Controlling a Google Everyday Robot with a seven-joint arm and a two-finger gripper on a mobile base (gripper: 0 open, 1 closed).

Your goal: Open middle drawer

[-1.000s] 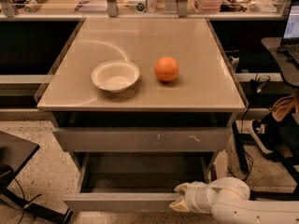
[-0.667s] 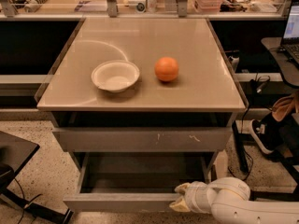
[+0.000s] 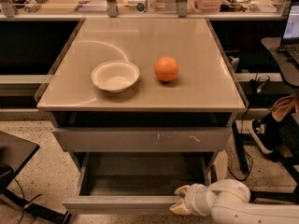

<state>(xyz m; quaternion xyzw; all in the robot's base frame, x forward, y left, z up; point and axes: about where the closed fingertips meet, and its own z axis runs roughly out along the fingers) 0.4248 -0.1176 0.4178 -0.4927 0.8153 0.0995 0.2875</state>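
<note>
Low in the frame, below centre, the middle drawer (image 3: 117,203) stands pulled well out from the cabinet. Its plain grey front is wide, shallow and handleless, and it runs along the bottom edge of the picture. Behind the front the dark, bare inside of the drawer is open to view.

At the right end of that front, in the lower right of the frame, sits the tool (image 3: 180,199), touching the front's top edge. It is closed, but whether it is pinching the front cannot be told. The white arm (image 3: 233,204) behind it runs off toward the lower right corner.

Compared with a second ago the drawer and the tool have moved slightly toward the camera. The drawer is out slightly farther, the tool is at the same spot on the front, and the things above lie where they lay.

Just above the open drawer is a taller grey drawer front (image 3: 140,139) with white scuff marks right of its middle, and it is closed. Over it lies the tan surface (image 3: 196,87).

By count, two drawer fronts show, one open and one closed. One white bowl (image 3: 115,75) sits left of centre on the surface. One orange (image 3: 167,69) lies just to the bowl's right, apart from it. One tool is in view.
</note>
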